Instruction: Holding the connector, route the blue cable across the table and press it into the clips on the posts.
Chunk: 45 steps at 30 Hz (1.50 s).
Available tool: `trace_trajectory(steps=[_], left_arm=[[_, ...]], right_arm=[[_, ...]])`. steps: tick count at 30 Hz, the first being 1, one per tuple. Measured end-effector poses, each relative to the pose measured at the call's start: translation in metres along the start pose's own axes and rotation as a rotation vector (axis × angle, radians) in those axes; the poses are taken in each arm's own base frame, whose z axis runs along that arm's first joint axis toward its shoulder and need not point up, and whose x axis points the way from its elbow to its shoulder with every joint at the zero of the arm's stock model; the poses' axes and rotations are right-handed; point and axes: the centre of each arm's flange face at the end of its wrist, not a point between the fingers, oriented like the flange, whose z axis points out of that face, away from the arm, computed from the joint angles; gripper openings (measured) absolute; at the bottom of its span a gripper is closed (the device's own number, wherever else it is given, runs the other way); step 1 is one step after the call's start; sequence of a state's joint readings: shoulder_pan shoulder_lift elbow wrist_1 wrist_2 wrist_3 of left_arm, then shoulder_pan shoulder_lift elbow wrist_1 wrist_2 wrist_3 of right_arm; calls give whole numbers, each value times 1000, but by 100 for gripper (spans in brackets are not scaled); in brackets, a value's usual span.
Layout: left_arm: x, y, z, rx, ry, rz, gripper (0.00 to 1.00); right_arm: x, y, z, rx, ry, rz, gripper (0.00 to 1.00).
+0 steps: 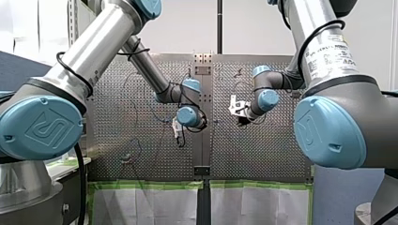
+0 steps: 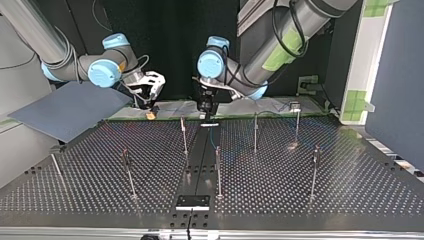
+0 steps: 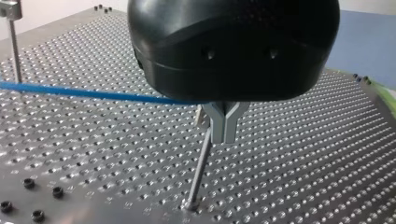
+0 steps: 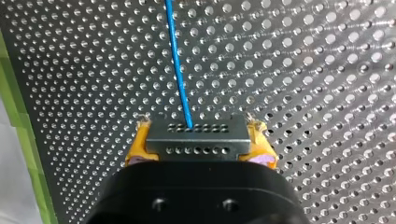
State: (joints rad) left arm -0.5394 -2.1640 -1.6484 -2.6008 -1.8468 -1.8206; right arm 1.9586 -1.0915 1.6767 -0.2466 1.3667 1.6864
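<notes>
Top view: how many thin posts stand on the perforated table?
7. Near row, from the view's left: post one, post two, post three, post four. Far row: post five, post six, post seven. More may be hidden.

Little can be read. In the front view, at about two o'clock, a white label [image 1: 334,55] wraps the tube of my right arm; it carries several lines of dark print, too small to make out. At nine o'clock, the blue joint cap [image 1: 41,127] of my left arm bears an embossed emblem in a rounded square, a stylised mark rather than plain letters. At three o'clock, the second blue cap [image 1: 328,131], on my right arm, shows the same kind of emblem near its edge. Nothing legible shows in the top and wrist views.
</notes>
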Motion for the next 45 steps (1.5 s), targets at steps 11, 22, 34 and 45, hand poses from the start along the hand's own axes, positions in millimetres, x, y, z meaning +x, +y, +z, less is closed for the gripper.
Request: trace_trajectory(steps=[11,22,34,45], left_arm=[[7,0,26,23,25,-1,0],[-5,14,62,1,15,-15,0],[-30,21,86,0,-17,-19,2],[-21,4,72,7,54,53,79]], right_arm=[[1,12,11,3,5,8,0],[11,28,26,-12,28,14,0],[27,50,32,-35,57,19,0],[33,64,32,-48,66,21,0]])
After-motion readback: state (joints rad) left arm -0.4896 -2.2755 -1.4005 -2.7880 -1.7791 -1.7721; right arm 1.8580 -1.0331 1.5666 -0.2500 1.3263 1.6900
